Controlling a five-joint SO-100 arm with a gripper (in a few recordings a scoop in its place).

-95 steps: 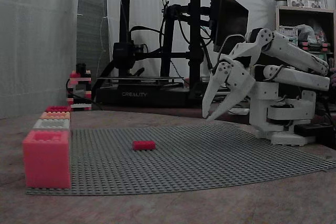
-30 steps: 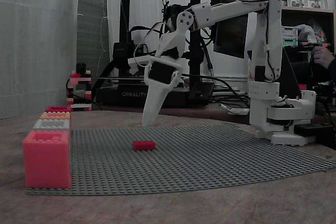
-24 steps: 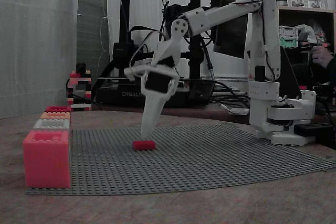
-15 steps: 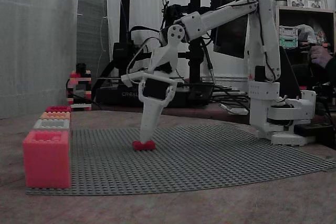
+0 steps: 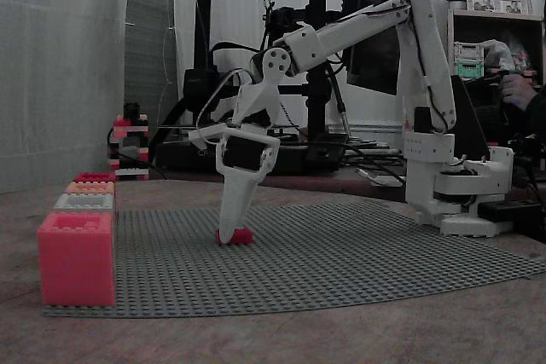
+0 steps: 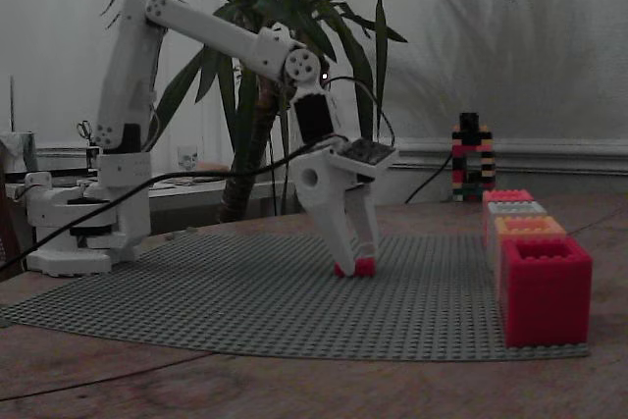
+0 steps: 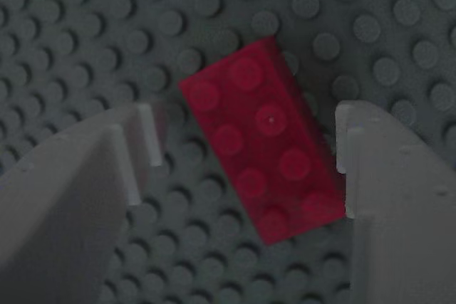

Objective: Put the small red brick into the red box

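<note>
While the claw [image 7: 242, 169] stands spread, the small red brick [image 7: 260, 137] lies askew between its fingers.

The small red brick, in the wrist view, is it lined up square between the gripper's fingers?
No, the small red brick lies slanted on the grey baseplate between the fingers.

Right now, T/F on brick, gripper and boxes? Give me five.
1. The gripper is open, a finger either side of the brick. True.
2. The brick is lifted off the baseplate. False: it lies on the studs.
3. The brick sits square between the fingers. False: in the wrist view it lies skewed.
4. The boxes stand in a row along one edge of the baseplate. True.
5. The brick is already in the red box. False: it lies out on the baseplate, apart from the boxes.
</note>
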